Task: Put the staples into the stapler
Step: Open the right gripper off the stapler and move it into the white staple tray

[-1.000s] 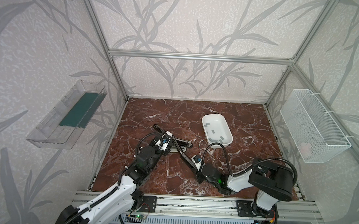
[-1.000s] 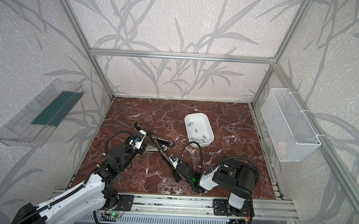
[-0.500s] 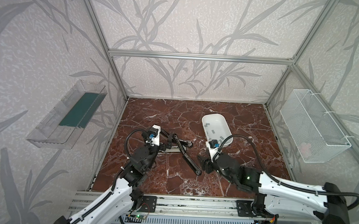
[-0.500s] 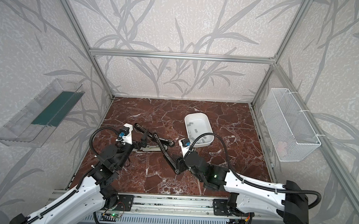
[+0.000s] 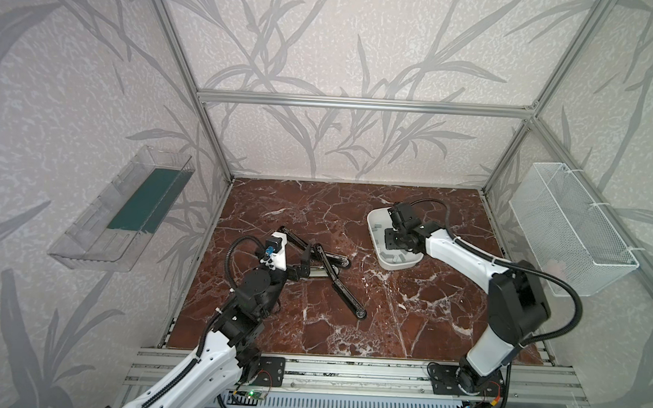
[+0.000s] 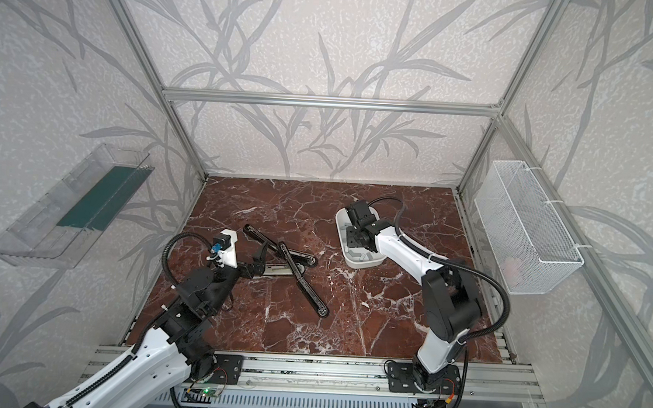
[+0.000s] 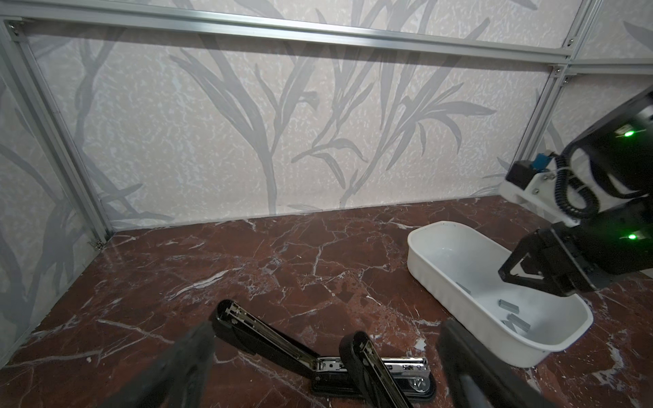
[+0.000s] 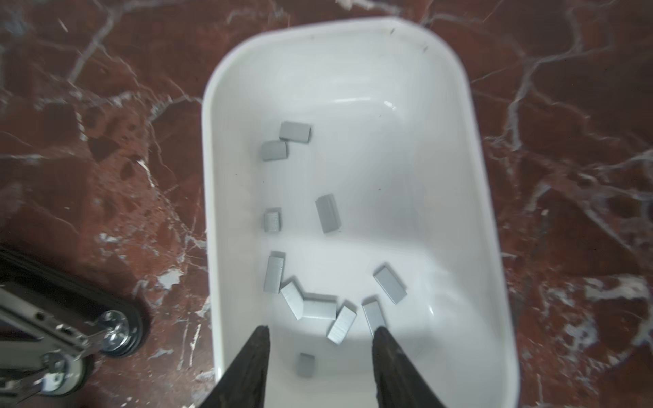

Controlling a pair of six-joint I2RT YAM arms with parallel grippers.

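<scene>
Left of centre in a top view, the left gripper (image 5: 301, 265) is hovering, jaws spread wide, beside the staplers, which are lying opened out. Farther back, the right gripper (image 8: 321, 330) is hanging half-spread and empty over the one white tray (image 8: 480, 212). The staples (image 8: 328, 213) are lying inside it, eleven strips. Picking seems to be the step in hand, and the next move is calling for a pinch on a single strip

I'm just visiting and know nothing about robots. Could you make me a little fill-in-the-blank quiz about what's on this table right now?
1. The grey staples lie inside a ____ tray.
2. The right end effector hovers above that tray with its jaws ____ and nothing held.
3. One stapler, swung open on the marble table, has a ____ casing.

Missing words: white; open; black.
</scene>
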